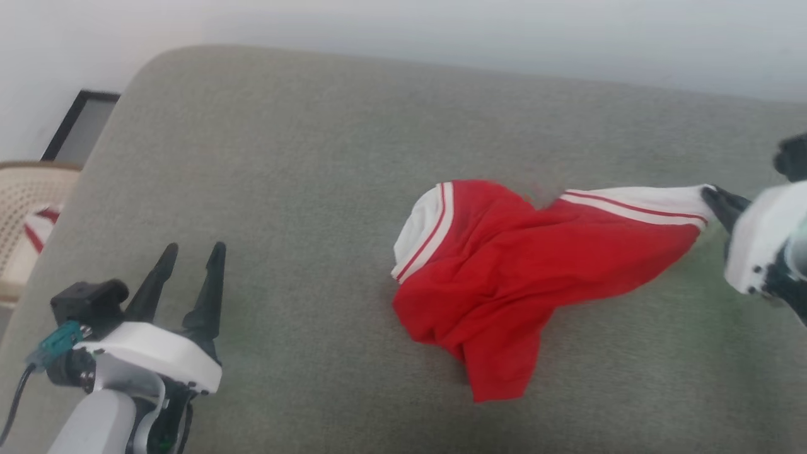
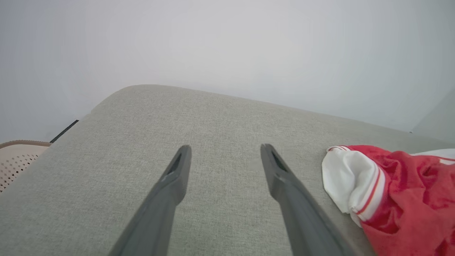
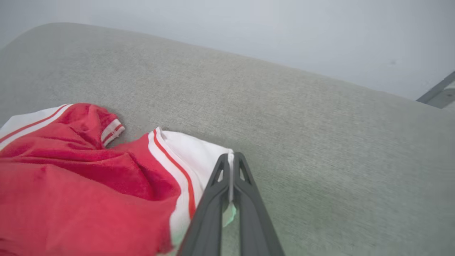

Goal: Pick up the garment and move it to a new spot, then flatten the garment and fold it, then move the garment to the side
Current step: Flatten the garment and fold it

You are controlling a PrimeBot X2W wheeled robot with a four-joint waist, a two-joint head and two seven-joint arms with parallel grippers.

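Garment (image 1: 504,277), red with white sleeves, lies crumpled on a grey-green fabric surface (image 1: 284,157) with a rounded corner. We cannot tell whether this is a bed, a cushion or a covered counter.

Right hand (image 1: 712,194): fingers closed together on the cuff of one white sleeve (image 1: 643,202). In the right wrist view the two dark fingers of the hand (image 3: 231,156) meet with a sliver of white cloth pinched between them. From that grip the sleeve is stretched out straight, and the red body trails away from the fingertips toward our left hand, bunched and partly doubled over itself.

Left hand (image 1: 193,252): fingers spread wide and holding nothing, above bare fabric. The garment sits off to this hand's right, well apart from it. In the left wrist view the hand (image 2: 225,149) points across the bare surface, and the second white sleeve (image 2: 350,181), with its red stripe, lies just beyond the right finger without touching it.

Room: a plain pale wall (image 1: 441,25) stands behind the far edge of the surface. Beyond our left hand, off the surface's edge, we note a beige perforated chair (image 1: 31,195) and a dark-framed panel (image 1: 79,126) against the wall.
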